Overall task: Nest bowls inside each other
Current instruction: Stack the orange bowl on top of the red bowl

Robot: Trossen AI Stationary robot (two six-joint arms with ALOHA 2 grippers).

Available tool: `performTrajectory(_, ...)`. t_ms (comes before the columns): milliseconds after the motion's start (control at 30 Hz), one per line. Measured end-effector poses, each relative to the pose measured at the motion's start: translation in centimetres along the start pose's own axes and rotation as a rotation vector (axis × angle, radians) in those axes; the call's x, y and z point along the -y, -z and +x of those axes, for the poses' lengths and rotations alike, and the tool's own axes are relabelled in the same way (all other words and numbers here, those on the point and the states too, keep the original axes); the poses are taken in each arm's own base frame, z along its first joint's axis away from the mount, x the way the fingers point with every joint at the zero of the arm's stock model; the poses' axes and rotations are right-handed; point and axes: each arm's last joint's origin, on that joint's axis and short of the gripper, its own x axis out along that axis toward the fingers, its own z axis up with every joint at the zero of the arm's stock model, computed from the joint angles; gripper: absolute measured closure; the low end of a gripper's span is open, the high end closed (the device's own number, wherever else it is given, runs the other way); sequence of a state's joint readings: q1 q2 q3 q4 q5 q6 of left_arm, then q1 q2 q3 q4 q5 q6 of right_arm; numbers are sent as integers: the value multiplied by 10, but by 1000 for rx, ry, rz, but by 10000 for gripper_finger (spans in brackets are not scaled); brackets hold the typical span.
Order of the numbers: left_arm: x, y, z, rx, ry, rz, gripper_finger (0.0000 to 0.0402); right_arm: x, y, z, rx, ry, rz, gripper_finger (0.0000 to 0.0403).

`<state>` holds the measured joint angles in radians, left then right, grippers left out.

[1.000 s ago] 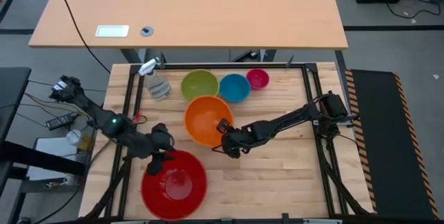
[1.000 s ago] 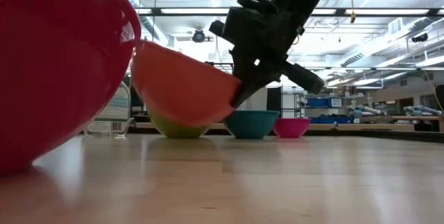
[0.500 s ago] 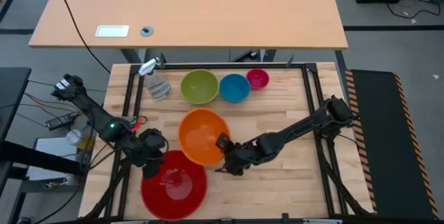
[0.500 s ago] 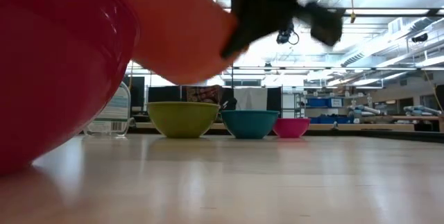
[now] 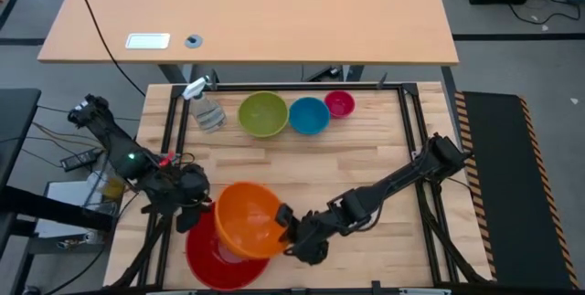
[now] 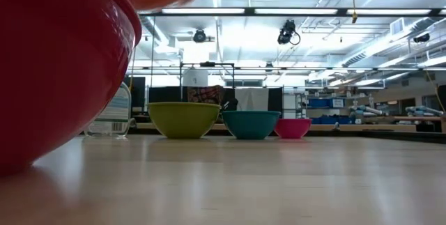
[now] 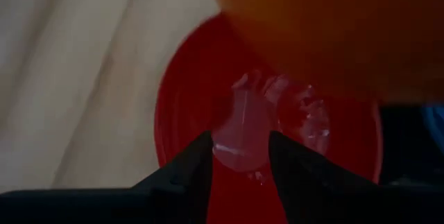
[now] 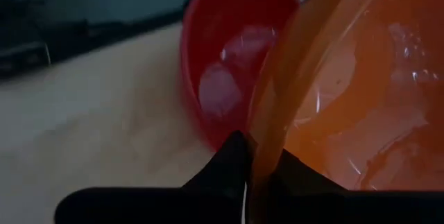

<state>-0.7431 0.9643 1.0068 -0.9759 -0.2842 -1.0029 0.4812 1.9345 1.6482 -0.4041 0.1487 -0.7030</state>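
- The pale wooden table (image 5: 366, 158) carries all five bowls, with a clear plastic spray bottle (image 5: 207, 110) near its far edge on the left arm's side.
- The largest round glossy red plastic bowl (image 5: 212, 257) sits at the near edge on the left arm's side. The left gripper (image 5: 189, 205) hangs part open above it, with both dark fingers over the red bowl in the left wrist view.
- The next-largest round glossy orange plastic bowl (image 5: 245, 219) hangs above the red one, overlapping its far half and tipped rather than level. The right gripper (image 5: 289, 231) is pinched closed on the orange rim at the side away from the left arm.
- The step in hand looks like seating orange inside red. To do it well, I would level the orange bowl and centre it over the red opening before lowering, since a tilted rim may catch the red wall.
- No grip keeps the red bowl from skidding. The right fingers should open only once the orange base rests inside, then lift straight up to avoid dragging the bowl back out.
- The glossy lime green bowl (image 5: 263, 113), the smaller blue bowl (image 5: 309, 115) and the smallest magenta-pink bowl (image 5: 339, 104) wait in a row along the far edge, close together and not yet nested.
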Motion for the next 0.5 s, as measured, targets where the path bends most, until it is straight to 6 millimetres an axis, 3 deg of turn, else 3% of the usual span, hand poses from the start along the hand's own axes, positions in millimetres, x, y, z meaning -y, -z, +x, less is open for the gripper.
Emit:
performTrajectory(133,0,-11,-23,116,-46,96,258,-2,-10,4,136,-37,46,375)
performTrajectory(300,-6,-17,-35,226,-126,164,258,-2,-17,12,268,-66,57,375)
performTrajectory(500,-11,-21,-41,265,-120,124,258,-7,0,52,259,-73,63,375)
